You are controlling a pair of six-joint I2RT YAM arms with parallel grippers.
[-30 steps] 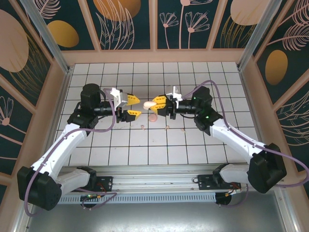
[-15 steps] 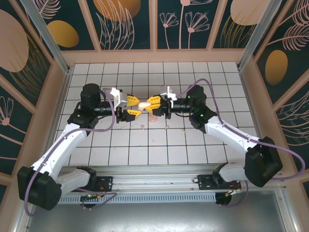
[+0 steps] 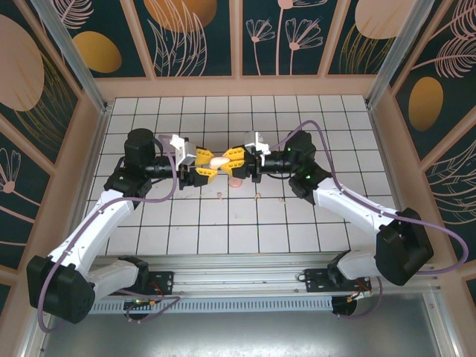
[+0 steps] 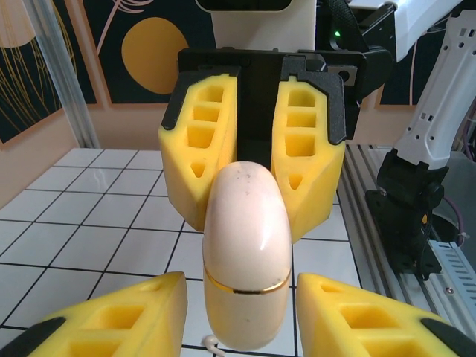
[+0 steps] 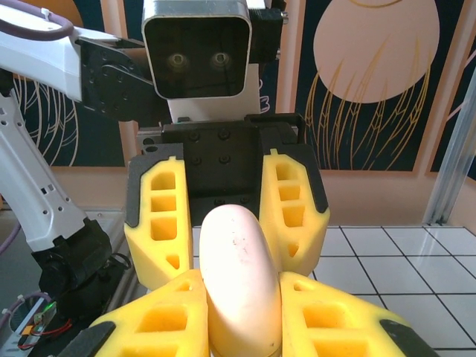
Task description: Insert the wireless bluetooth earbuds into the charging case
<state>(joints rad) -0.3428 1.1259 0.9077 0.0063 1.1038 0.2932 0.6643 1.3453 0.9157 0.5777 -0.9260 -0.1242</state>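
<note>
From the near side, my top camera looks down. Close wrist cameras face each other, sharing the charging case (image 4: 245, 253).

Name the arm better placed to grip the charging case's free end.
Probably left: the left gripper straddles the free end of the charging case, jaws open; the right gripper is clamped on its other end.

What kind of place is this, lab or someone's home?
Most likely a purpose-built robot test cell, not a home: two robot arms bolted to a rail, a white gridded table, and patterned wall panels boxing it in.
</note>
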